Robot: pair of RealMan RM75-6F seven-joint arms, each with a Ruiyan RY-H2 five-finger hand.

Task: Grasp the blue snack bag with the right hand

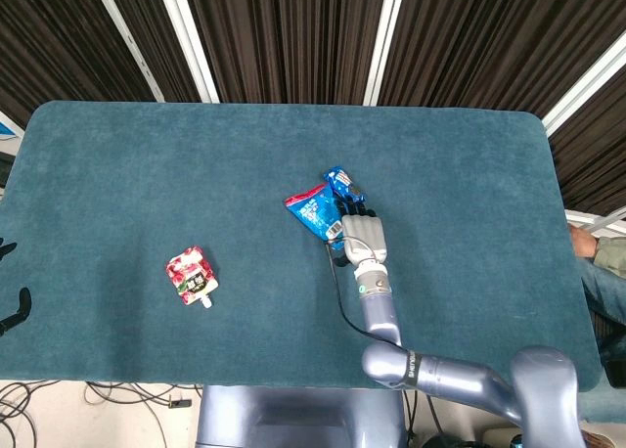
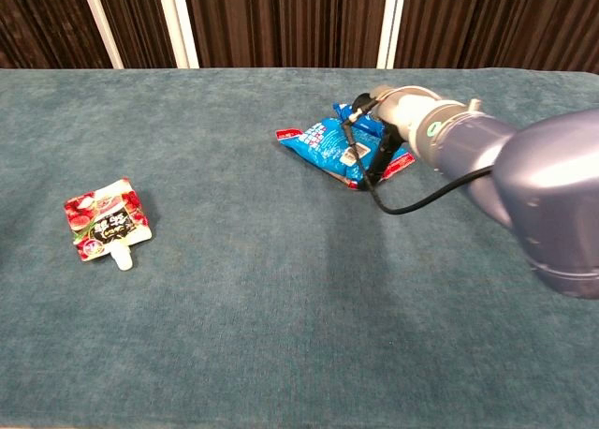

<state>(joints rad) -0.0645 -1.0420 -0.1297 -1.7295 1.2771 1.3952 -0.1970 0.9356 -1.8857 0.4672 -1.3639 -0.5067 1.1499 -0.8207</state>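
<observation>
The blue snack bag [image 1: 313, 209] [image 2: 323, 140], blue with red edges, lies flat near the table's middle. A smaller blue packet [image 1: 342, 181] [image 2: 360, 116] lies against its far right side. My right hand [image 1: 359, 238] [image 2: 391, 118] hovers over the bag's right end, its dark fingers spread above the bag and the thumb [image 2: 379, 159] reaching down at the bag's near right edge. The fingers have not closed around the bag. Only dark fingertips of my left hand [image 1: 10, 277] show at the far left edge of the head view, apart and holding nothing.
A red pouch with a white spout [image 1: 191, 276] [image 2: 105, 219] lies on the left part of the teal table [image 1: 117, 164]. Dark curtains hang behind the table's far edge. A black cable [image 2: 412, 202] trails from the right wrist.
</observation>
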